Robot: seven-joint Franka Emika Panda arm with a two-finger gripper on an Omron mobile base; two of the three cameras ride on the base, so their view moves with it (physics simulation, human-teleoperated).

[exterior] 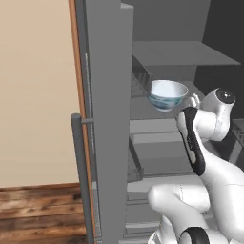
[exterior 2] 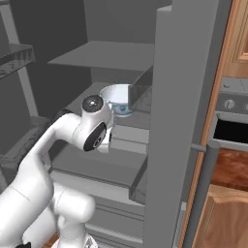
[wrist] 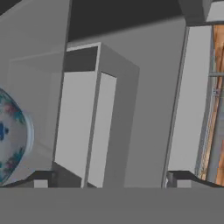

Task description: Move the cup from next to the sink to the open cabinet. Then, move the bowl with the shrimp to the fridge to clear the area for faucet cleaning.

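The white bowl (exterior: 167, 94) with the blue pattern stands upright on a grey middle shelf inside the open fridge (exterior: 107, 119). From the other side, the bowl (exterior 2: 117, 97) sits just behind my wrist. My gripper (exterior: 191, 102) is close to the bowl's right side, open, with nothing between its fingers. In the hand view the gripper (wrist: 111, 179) looks at the fridge's inner wall, and the bowl (wrist: 11, 135) lies off to the left, outside the fingertips (wrist: 41, 179). The shrimp is hidden. Cup, sink and faucet are out of view.
The fridge door (exterior 2: 179, 121) stands open with its bar handle (exterior 2: 203, 184) at the right. An upper shelf (exterior: 186, 52) hangs above the bowl. An oven (exterior 2: 232, 126) and wooden cupboards (exterior 2: 223, 218) stand to the fridge's right. Wooden floor (exterior: 38, 209) lies to the left.
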